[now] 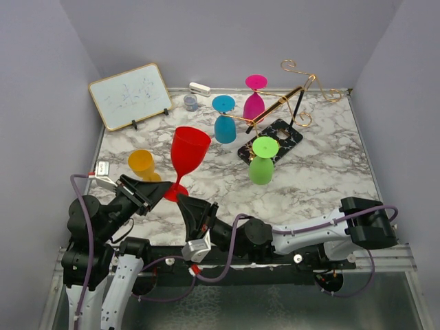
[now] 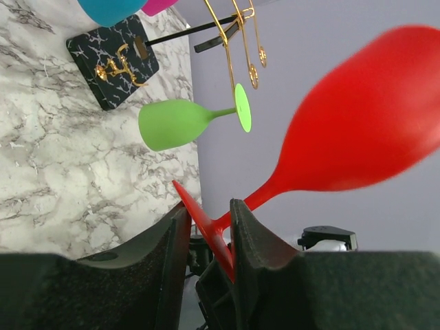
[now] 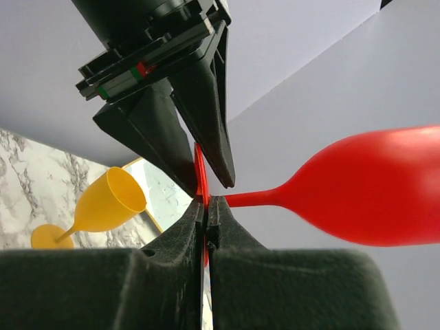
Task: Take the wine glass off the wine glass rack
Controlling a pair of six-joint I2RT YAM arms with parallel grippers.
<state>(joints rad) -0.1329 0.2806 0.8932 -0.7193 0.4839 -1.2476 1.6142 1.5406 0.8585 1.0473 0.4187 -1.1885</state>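
Observation:
The red wine glass (image 1: 190,148) stands upright above the near table, away from the wine glass rack (image 1: 295,96). My right gripper (image 1: 182,199) is shut on the rim of its round foot, pinching the thin disc (image 3: 207,201). My left gripper (image 1: 165,194) reaches in from the left. Its jaws straddle the same foot (image 2: 210,206), partly closed, with a gap still showing. The red bowl (image 2: 364,124) is blurred in the left wrist view. The gold wire rack tilts over its black base (image 1: 271,141) at the back right.
Pink (image 1: 255,96), blue (image 1: 225,120) and green (image 1: 262,161) glasses hang upside down on the rack. A yellow glass (image 1: 142,163) stands near left. A whiteboard (image 1: 130,95) leans at the back left, with a small white item (image 1: 199,88) and a grey roll (image 1: 190,103) beside it.

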